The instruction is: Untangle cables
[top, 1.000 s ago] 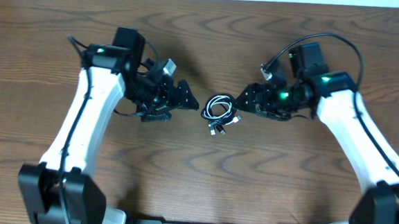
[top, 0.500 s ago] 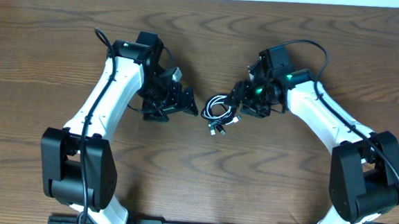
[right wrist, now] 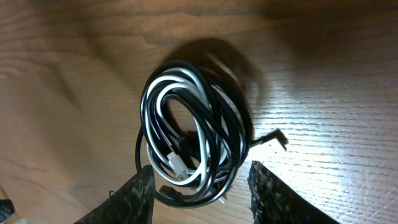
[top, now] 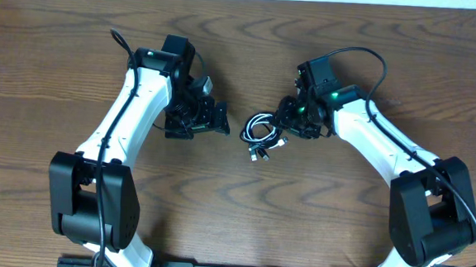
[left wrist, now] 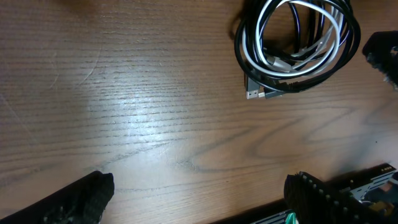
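The brown wood-grain bench [top: 232,224] carries everything; no box, tray or other container is in view, so nothing is held in one. The white left arm [top: 122,126] and white right arm [top: 378,146] reach in from either side.

The left hand [left wrist: 202,193] stands wide, gripping nothing, near the cables but apart from them. The right hand [right wrist: 199,193] is at a middling gap, its black fingers [right wrist: 134,196] set either side of the coil's near edge. I see a gap on one side, so I judge nothing is gripped yet.

The cables [right wrist: 189,143], thin black and white cords wound into one small coil, lie flat on the bench between the two hands, just beside the right one. A small black end plug [right wrist: 277,138] sticks out sideways.

Risk: the fingers straddle all strands at once, so a pinch here would likely lift the whole coil and tighten it. With the left hand not pinning anything, the bundle may simply drag across the bench.
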You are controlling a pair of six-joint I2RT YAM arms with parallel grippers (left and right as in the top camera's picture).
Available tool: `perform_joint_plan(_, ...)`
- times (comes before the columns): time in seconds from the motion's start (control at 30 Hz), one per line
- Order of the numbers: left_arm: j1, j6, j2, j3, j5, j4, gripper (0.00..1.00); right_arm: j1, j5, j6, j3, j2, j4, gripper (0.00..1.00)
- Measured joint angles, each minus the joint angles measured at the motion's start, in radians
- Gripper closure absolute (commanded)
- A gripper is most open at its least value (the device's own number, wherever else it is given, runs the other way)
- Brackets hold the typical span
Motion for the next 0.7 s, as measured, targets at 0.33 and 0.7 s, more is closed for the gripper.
perform_joint_plan(0.33,0.000,0.000,0.000,0.000,-0.011,0.004,0.07,0.022,0.040,0.008,0.000,0.000,0.000,0.63)
perform_joint_plan(0.7,0.000,0.000,0.000,0.000,-0.011,0.012,0.07,0.044,0.058,0.014,-0.002,0.000,0.030,0.65)
